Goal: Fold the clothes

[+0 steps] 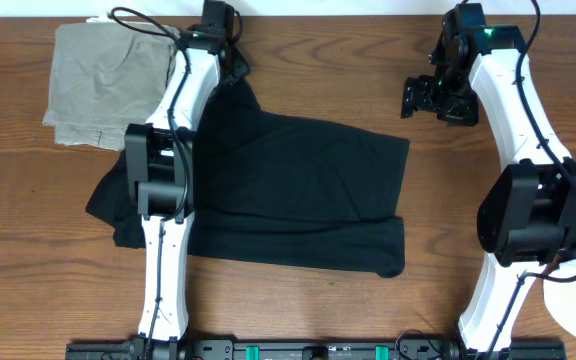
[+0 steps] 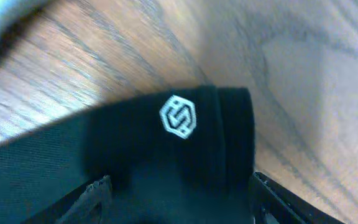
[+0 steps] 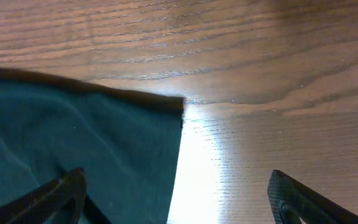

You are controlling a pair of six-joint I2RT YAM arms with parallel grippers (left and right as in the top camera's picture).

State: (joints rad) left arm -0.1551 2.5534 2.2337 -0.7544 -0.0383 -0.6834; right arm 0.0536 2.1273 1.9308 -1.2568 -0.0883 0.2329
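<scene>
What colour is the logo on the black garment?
White: a hexagonal logo on the black garment, clearest in the left wrist view.

A folded olive-khaki garment [image 1: 108,80] lies slightly rumpled on the brown wooden surface [image 1: 348,60], at its far left corner.

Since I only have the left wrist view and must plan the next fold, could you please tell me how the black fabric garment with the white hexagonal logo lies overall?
Observer: The soft black garment lies spread across the brown wooden table, and it looks doubled over along the edge at the bottom of the overhead view.
Operator: Thank you; where is the right gripper?
Observer: The right gripper hovers by the garment's far right corner, jaws wide open and empty.
Operator: Is anything else on the table?
Observer: A folded olive-khaki garment lies at the far left, beyond the black one.
</scene>
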